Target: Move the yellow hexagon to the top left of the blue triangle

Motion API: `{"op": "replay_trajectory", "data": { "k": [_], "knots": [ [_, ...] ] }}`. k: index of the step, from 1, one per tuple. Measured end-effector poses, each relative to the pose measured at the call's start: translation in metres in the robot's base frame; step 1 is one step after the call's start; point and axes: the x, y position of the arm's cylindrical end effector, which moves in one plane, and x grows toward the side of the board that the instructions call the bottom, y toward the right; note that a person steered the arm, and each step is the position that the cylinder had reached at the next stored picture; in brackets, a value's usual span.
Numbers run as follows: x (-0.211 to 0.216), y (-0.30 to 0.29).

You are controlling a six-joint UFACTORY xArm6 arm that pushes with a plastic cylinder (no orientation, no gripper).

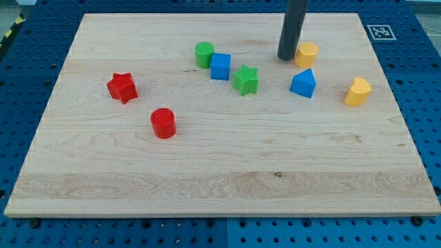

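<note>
The yellow hexagon [306, 54] lies near the view's top right, just above the blue triangle [303, 83] and slightly to its right. My tip [286, 58] stands right beside the hexagon's left edge, touching or nearly touching it. The rod rises out of the view's top. The blue triangle sits a short way below and to the right of the tip.
A second yellow block [358, 91] lies right of the triangle. A green star [245, 80], blue cube [220, 67] and green cylinder [204, 54] sit in a row to the left. A red star [122, 87] and red cylinder [163, 123] lie farther left on the wooden board [220, 186].
</note>
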Motion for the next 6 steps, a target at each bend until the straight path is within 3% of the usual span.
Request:
{"op": "replay_trajectory", "data": {
  "k": [1, 2, 3, 5, 6],
  "knots": [
    [-0.045, 0.005],
    [-0.069, 0.046],
    [-0.055, 0.078],
    [0.001, 0.021],
    [0.003, -0.002]
  ]
}}
